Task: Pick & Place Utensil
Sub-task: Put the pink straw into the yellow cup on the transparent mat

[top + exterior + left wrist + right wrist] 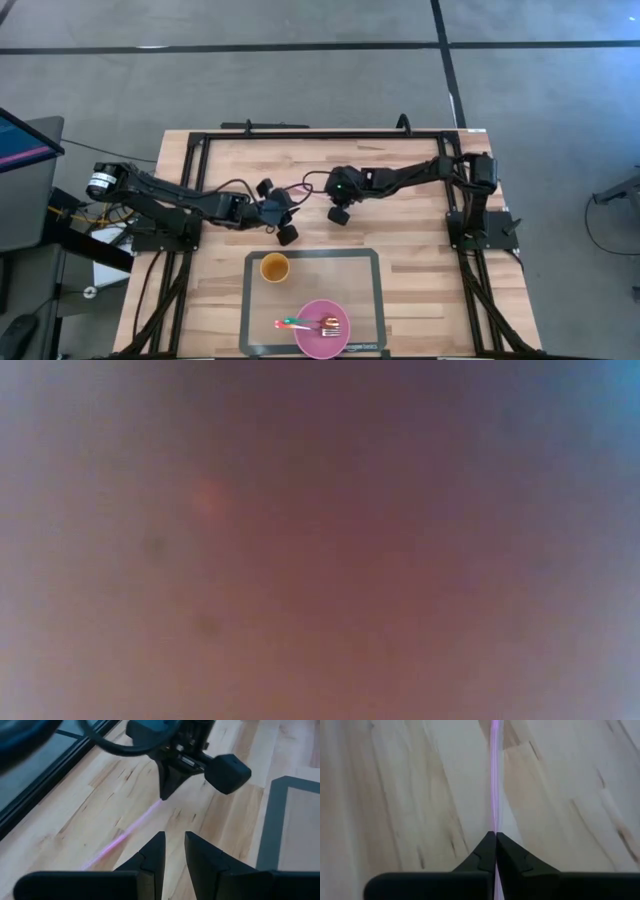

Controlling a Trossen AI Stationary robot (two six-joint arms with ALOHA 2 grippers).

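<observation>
Looking straight down, a pale plank table [420, 260] carries a grey-framed mat [375, 300] with a round orange cup [275, 267] and a pink plate [310, 340] holding a fork [325, 324]; small writing is on the mat's edge. Past the left gripper [174, 851], its fingers slightly parted and empty, a thin purple utensil [125, 834] shows against the wood. The right gripper [495, 851] pinches that slim purple handle.

A light wooden table [300, 160] is standing on a grey floor [300, 90] that dark seam lines are crossing. Left of the table, a monitor [25, 140] is glowing blue and pink. Right of the table, a chair base [615, 200] is showing.
</observation>
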